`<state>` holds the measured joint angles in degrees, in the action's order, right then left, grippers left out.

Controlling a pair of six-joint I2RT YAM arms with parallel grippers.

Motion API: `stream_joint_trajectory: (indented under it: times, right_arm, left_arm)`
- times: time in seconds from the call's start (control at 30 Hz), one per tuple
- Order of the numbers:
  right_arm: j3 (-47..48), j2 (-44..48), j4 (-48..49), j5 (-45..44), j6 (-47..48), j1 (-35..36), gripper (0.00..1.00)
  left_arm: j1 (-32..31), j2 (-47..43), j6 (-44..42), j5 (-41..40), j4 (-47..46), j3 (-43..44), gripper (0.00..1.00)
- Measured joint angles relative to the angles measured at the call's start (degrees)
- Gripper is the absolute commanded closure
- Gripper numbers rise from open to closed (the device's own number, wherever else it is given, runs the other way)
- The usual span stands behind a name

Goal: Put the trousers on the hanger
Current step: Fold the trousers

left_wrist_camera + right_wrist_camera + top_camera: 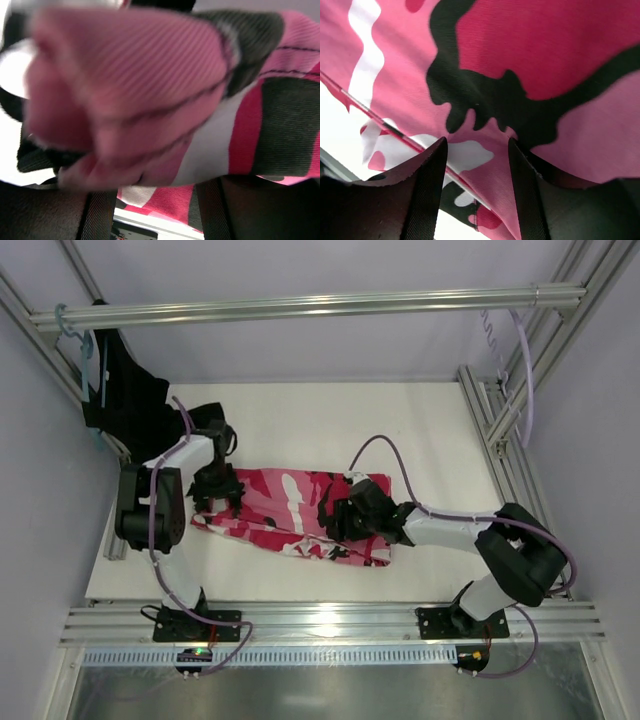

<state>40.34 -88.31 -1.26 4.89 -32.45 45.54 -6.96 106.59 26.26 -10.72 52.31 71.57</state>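
Start with the white table (430, 410) in the top view: the trousers (290, 505) lie folded flat across its centre, running from 9 o'clock toward 4 o'clock, except where the cloth is bunched up at the left gripper. The plain black garment (130, 400) hangs at 10 o'clock on a teal hanger (85, 355); it has no part in your task. The pale hanger (523, 360) you need hangs off the overhead rail (300, 305) at 2 o'clock, well apart from the trousers and from both arms. Your left gripper (215, 495) sits on the trousers' 9 o'clock end. Its wrist view shows the jaws spread, with bunched cloth heaped over them. Your right gripper (338, 520) is down on the cloth nearer 4 o'clock, its jaws also apart with a flat panel stretched across the gap. I cannot tell whether either has caught a fold. The main risk, as I judge it, is closing on only the top layer, so the trousers unfold and trail when lifted. Uneven holds would drag one end and twist the cloth. The hanger is thin and hangs free, so a nudge could swing it or knock it off the rail.
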Motion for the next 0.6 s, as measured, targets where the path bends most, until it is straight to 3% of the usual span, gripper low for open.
stream_joint_trajectory:
  times: [0.2, 0.47, 0.6]
  right_arm:
    - [-6.4, 5.7, 3.4, -4.7, -5.9, -2.4, 0.46]
    - [-8.1, 11.2, -3.1, -7.9, -5.8, -16.9, 0.46]
    - [-6.1, 13.9, -10.7, -7.7, -2.6, -17.4, 0.46]
  left_arm:
    - [0.1, -4.9, 1.6, 0.7, -2.2, -3.5, 0.42]
    - [-0.2, -13.2, 3.8, 8.8, -4.1, -6.6, 0.39]
    - [-2.2, -16.4, 4.0, 9.2, -2.9, -6.3, 0.38]
